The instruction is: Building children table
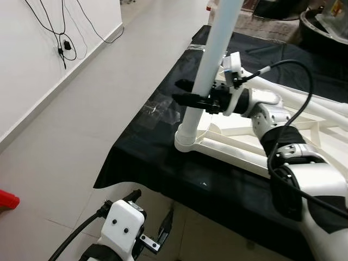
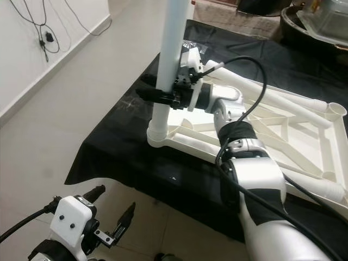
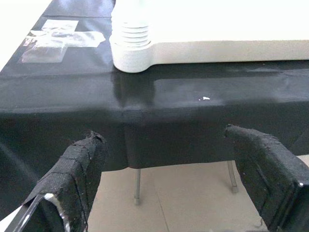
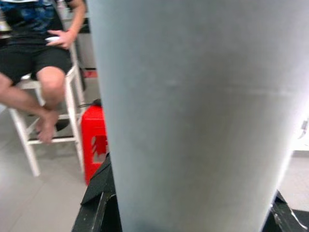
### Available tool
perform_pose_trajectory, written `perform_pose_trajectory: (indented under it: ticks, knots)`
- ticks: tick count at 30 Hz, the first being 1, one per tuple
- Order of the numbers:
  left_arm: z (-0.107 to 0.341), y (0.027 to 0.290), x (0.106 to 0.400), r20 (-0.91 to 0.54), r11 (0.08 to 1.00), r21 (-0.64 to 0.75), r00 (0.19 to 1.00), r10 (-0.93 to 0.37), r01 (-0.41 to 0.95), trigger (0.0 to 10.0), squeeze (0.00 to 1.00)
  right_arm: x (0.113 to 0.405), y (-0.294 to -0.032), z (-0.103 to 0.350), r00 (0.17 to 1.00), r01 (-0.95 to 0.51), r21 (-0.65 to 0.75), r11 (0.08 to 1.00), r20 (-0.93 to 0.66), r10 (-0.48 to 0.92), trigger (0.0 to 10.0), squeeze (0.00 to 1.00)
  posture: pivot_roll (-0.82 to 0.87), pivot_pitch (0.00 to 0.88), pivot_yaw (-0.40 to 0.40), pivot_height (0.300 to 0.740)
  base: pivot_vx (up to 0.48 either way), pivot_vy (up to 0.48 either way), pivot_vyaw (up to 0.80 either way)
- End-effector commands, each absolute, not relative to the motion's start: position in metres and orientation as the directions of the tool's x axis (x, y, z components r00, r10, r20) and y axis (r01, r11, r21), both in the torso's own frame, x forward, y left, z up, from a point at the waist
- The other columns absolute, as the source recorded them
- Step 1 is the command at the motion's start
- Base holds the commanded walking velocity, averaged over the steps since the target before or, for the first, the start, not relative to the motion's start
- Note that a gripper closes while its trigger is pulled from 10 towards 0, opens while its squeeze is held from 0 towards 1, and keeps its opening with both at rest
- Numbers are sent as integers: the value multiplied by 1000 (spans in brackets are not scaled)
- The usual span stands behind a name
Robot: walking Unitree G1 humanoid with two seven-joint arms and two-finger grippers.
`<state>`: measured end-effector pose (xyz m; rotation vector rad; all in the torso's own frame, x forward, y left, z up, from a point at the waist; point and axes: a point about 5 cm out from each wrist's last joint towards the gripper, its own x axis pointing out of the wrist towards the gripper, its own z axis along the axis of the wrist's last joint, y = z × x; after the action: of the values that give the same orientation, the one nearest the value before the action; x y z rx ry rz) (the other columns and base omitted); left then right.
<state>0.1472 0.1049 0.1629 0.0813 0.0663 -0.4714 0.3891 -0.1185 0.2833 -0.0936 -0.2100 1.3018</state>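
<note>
I see the right gripper (image 1: 191,92) reaching in from the right, its black fingers (image 2: 148,94) clamped on either side of the white table leg (image 1: 209,65). The leg stands upright, slightly tilted, with its lower end seated in the round corner socket (image 1: 185,141) of the white table frame (image 2: 304,142). The frame lies flat, underside up, on the table, which is covered by a black cloth (image 1: 144,157). The socket sits at the frame's near-left corner, close to the left edge of the cloth. A second white leg (image 2: 277,98) lies across the far side of the frame.

In the right wrist view, the leg passes close between the fingers. Behind it I see a person (image 4: 34,53) seated on a white chair (image 4: 29,130) and a red object (image 4: 95,140) on the floor.

The left gripper (image 1: 153,220) hangs low at the near-left, just off the table edge and well apart from the frame. Its fingers (image 3: 72,179) stand apart and hold nothing. The left wrist view looks over the cloth's hanging edge toward the socket.

A piece of clear plastic (image 3: 55,41) lies on the cloth left of the socket. Black cables (image 1: 65,38) hang on the far-left wall.
</note>
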Motion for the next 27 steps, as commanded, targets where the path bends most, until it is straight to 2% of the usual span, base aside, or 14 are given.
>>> perform_pose_trajectory:
  ticks: [1, 5, 9, 10, 11, 14, 16, 17, 19, 20, 22, 23, 25, 27]
  knots:
    - [159, 106, 146, -110, 888, 64, 888, -447, 455, 10000, 0, 390, -113, 241, 309, -950, -51, 308, -10, 951, 10000, 0, 169, 259, -115, 740, 0, 0, 0]
    - [159, 106, 149, -106, 889, 70, 889, -445, 453, 10000, 0, 393, -114, 240, 377, -925, -51, 376, -10, 926, 10000, 0, 160, 253, -113, 740, 0, 0, 0]
    - [159, 107, 150, -104, 890, 71, 890, -443, 451, 10000, 0, 394, -114, 240, 397, -917, -48, 396, -14, 918, 10000, 0, 160, 253, -113, 740, 0, 0, 0]
    - [160, 108, 154, -97, 890, 79, 892, -442, 449, 10000, 0, 398, -117, 239, 495, -868, -54, 494, -12, 869, 10000, 0, 150, 243, -113, 740, 0, 0, 0]
    - [160, 108, 154, -97, 890, 79, 892, -442, 449, 10000, 0, 398, -117, 239, 495, -868, -54, 494, -12, 869, 10000, 0, 150, 243, -113, 740, 0, 0, 0]
    - [159, 108, 158, -93, 890, 85, 893, -441, 449, 10000, 0, 401, -121, 238, 573, -819, -53, 572, -13, 819, 10000, 0, 150, 239, -109, 740, 0, 0, 0]
    - [159, 110, 161, -88, 890, 94, 894, -439, 447, 10000, 0, 410, -132, 237, 772, -636, -17, 772, -27, 635, 10000, 0, 140, 231, -103, 740, 0, 0, 0]
    - [159, 110, 161, -88, 890, 94, 894, -439, 447, 10000, 0, 410, -132, 237, 772, -636, -17, 772, -27, 635, 10000, 0, 140, 231, -103, 740, 0, 0, 0]
    - [159, 111, 164, -86, 889, 102, 895, -439, 446, 10000, 0, 415, -142, 237, 893, -450, -7, 893, -23, 449, 10000, 0, 135, 226, -102, 740, 0, 0, 0]
    - [159, 111, 164, -86, 889, 102, 895, -439, 446, 10000, 0, 415, -142, 237, 893, -450, -7, 893, -23, 449, 10000, 0, 135, 226, -102, 740, 0, 0, 0]
    - [159, 111, 168, -80, 888, 106, 894, -441, 447, 10000, 0, 414, -156, 234, 980, -199, 51, 979, -14, 200, 10000, 0, 134, 225, -100, 740, 0, 0, 0]
    - [159, 111, 168, -80, 888, 106, 894, -441, 447, 10000, 0, 414, -156, 234, 980, -199, 51, 979, -14, 200, 10000, 0, 134, 225, -100, 740, 0, 0, 0]
    - [160, 112, 172, -74, 886, 115, 893, -444, 450, 10000, 0, 401, -154, 231, 996, -79, 41, 996, 44, 77, 10000, 0, 135, 217, -97, 740, 0, 0, 0]
    - [160, 112, 172, -74, 886, 115, 893, -444, 450, 10000, 0, 401, -154, 231, 996, -79, 41, 996, 44, 77, 10000, 0, 135, 217, -97, 740, 0, 0, 0]
